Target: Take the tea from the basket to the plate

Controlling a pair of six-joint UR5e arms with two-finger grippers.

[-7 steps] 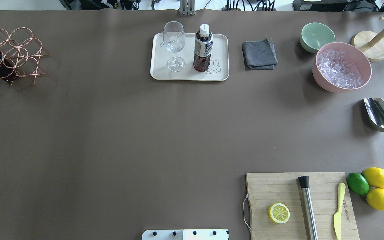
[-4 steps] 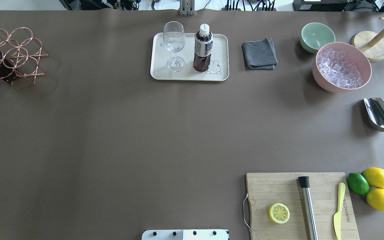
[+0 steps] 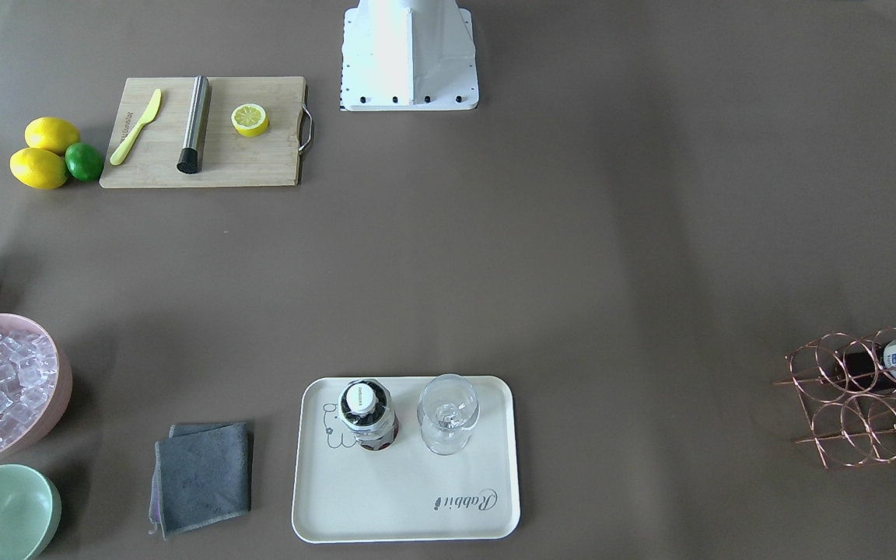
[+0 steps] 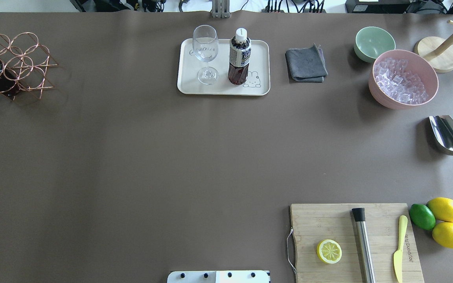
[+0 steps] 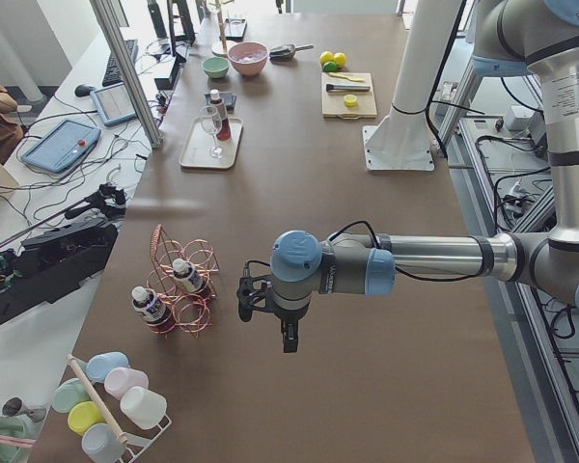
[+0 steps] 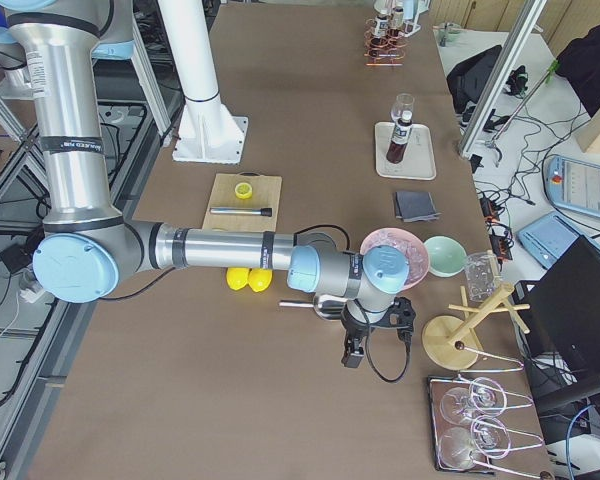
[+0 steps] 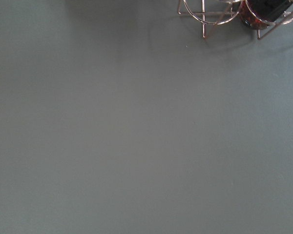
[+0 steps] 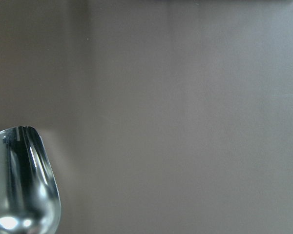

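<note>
One tea bottle (image 4: 239, 59) stands upright on the cream plate (image 4: 258, 88), next to a clear glass (image 4: 205, 51); both also show in the front view, bottle (image 3: 366, 412) and plate (image 3: 386, 505). The copper wire basket (image 4: 26, 51) sits at the far left and holds two more tea bottles (image 5: 152, 307) (image 5: 185, 277). My left gripper (image 5: 270, 323) hangs over bare table beside the basket (image 5: 203, 299). My right gripper (image 6: 375, 335) hangs near the pink ice tub. I cannot tell whether either is open or shut. The left wrist view shows only the basket's foot (image 7: 205, 14).
A grey cloth (image 4: 306, 65), green bowl (image 4: 374, 42), pink ice tub (image 4: 403, 78) and steel scoop (image 4: 450, 137) lie at the right. A cutting board (image 4: 328, 220) with a half lemon, muddler and knife is front right, with lemons and a lime beside it.
The basket and the bottle in it stayed still at the table's left edge. The tea on the plate and everything else stayed still.
</note>
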